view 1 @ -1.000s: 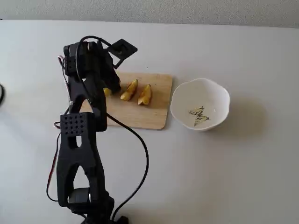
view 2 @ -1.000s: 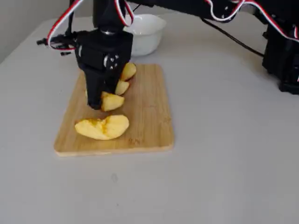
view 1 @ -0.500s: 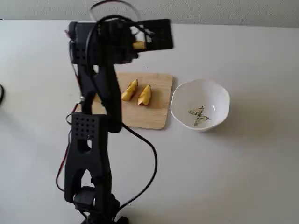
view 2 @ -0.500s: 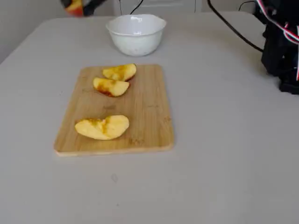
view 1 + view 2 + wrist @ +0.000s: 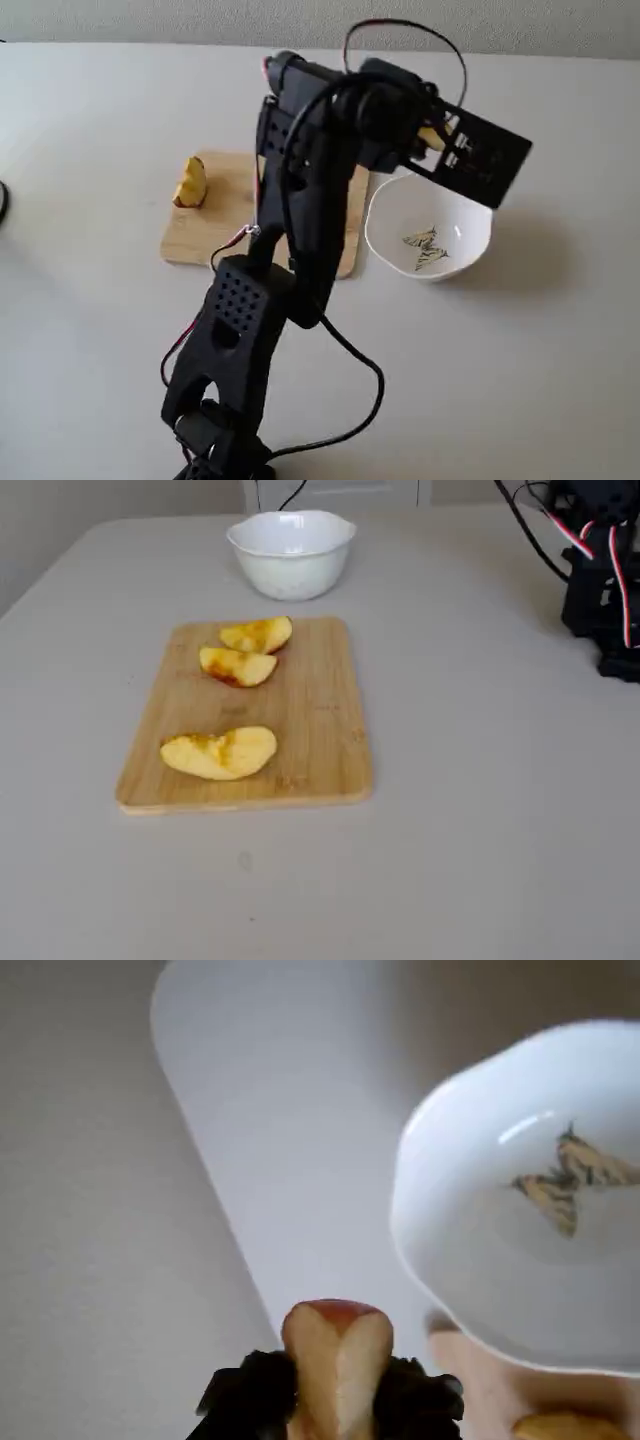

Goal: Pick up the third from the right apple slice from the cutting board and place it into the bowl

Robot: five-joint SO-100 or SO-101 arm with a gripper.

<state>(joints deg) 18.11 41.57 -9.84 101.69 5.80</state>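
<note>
**Operator:** Carrying the apple slice (image 5: pixel 337 1360) high now, pinched between the fingers (image 5: pixel 262 1395) at the bottom edge of the wrist view. The fingers are closed narrow on its two flat flanks, and the slice sits up off the worktop (image 5: pixel 480 810), beside the rim of the bowl (image 5: pixel 420 1240) but not yet over the hollow, as I read it.

**Observer:** Which way is it pointing?

**Operator:** In the wrist view the long axis runs out away from the camera, the tip with a sliver of red skin sticking forward past the fingers. In a fixed view I only catch a pale bit of it at the gripper (image 5: pixel 432 136), just beyond the bowl's far rim.

**Observer:** How do you expect it to behave?

**Operator:** Light, I'd judge, and fairly stiff, but the cut flesh looks moist, so likely slippery. A hard squeeze could bruise or snap a wedge this thin. Holding it across the broad cut faces near the middle seems right; gripping tip to tip would let it pivot.

**Observer:** And the board?

**Operator:** The cutting board (image 5: pixel 320 730) holds three other slices: two small ones (image 5: pixel 238 665) (image 5: pixel 257 634) near the bowl end and a chunkier one (image 5: pixel 219 753) at the near end. The bowl itself shows empty, only the printed butterflies (image 5: pixel 565 1178) on its bottom. Release should be gentle; glossy china may let the slice skid.
</note>
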